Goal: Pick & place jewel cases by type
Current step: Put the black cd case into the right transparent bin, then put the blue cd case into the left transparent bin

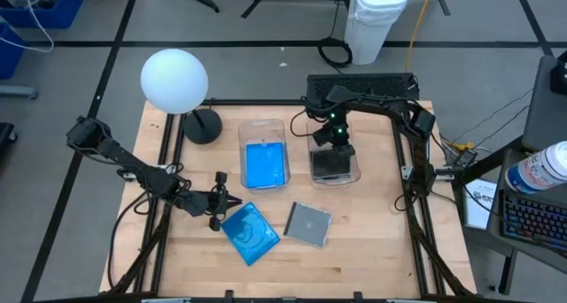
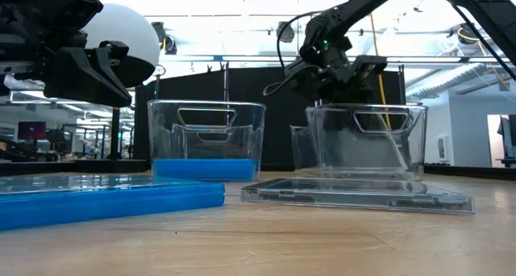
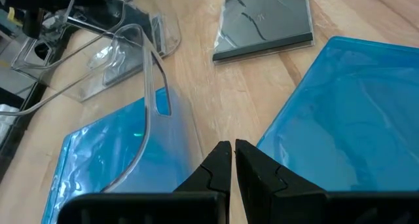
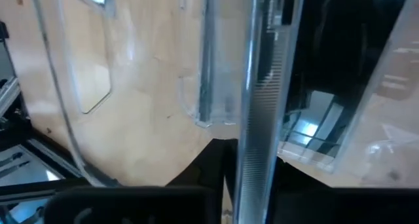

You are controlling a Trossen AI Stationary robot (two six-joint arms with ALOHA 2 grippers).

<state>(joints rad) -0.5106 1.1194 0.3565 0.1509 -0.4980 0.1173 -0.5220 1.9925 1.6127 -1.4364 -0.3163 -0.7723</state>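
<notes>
Starting from the loose blue case (image 1: 250, 234) at the front of the table, we take it as our landmark. It lies flat, turned at a slant, with its long axis running from its far-left corner to its near-right one. The left gripper (image 1: 217, 205) sits just beside that far-left corner, well above the wood. Its fingers are pressed together with nothing between them. So the case lies to the gripper's right and a little nearer the table's front, and we judge this arm by far the closer one for it. The fingers would have to part before any grasp.

Just right of the blue case, apart from it, a grey case (image 1: 308, 223) lies flat.

Beyond the blue case stands the left tub (image 1: 241, 152), with another blue case on its floor. Right of that tub is the right tub (image 1: 359, 170), and the right gripper (image 1: 332, 143) hangs over it, well apart from our landmark. In the right wrist view its fingers look clamped on a see-through case (image 4: 258, 119) held edge-on. We cannot tell how firmly.
</notes>
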